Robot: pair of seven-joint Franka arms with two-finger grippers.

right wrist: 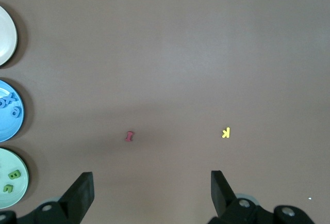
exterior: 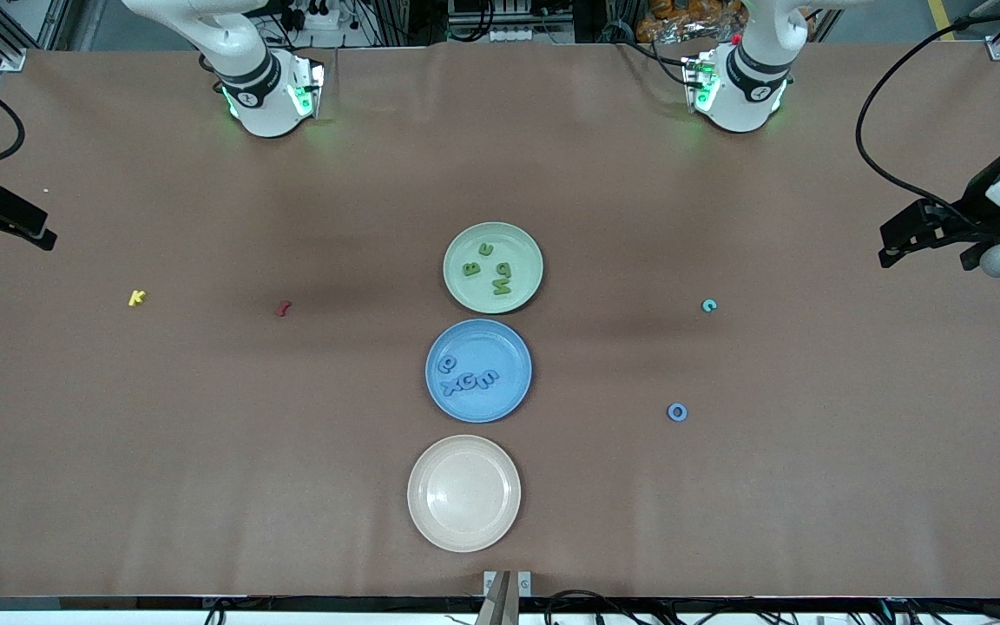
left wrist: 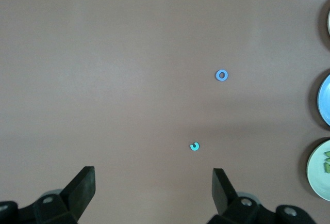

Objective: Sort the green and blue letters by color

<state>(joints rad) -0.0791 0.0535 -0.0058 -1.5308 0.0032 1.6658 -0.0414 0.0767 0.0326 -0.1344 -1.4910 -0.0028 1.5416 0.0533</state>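
Four green letters, a B (exterior: 470, 269) among them, lie in the pale green plate (exterior: 515, 244). Several blue letters (exterior: 470, 382) lie in the blue plate (exterior: 507, 345), which is nearer the front camera. One blue O (exterior: 677, 412) (left wrist: 221, 75) lies loose on the table toward the left arm's end. A small teal letter (exterior: 708, 305) (left wrist: 194, 146) lies farther from the camera than the O. My left gripper (left wrist: 153, 176) hangs open and empty over the left arm's end of the table. Over the right arm's end, my right gripper (right wrist: 152, 178) is open and empty too.
An empty beige plate (exterior: 463, 492) stands nearest the front camera, in line with the other two plates. A yellow K (exterior: 136, 298) (right wrist: 225, 132) and a small dark-red letter (exterior: 284, 307) (right wrist: 129, 136) lie toward the right arm's end. Brown table all around.
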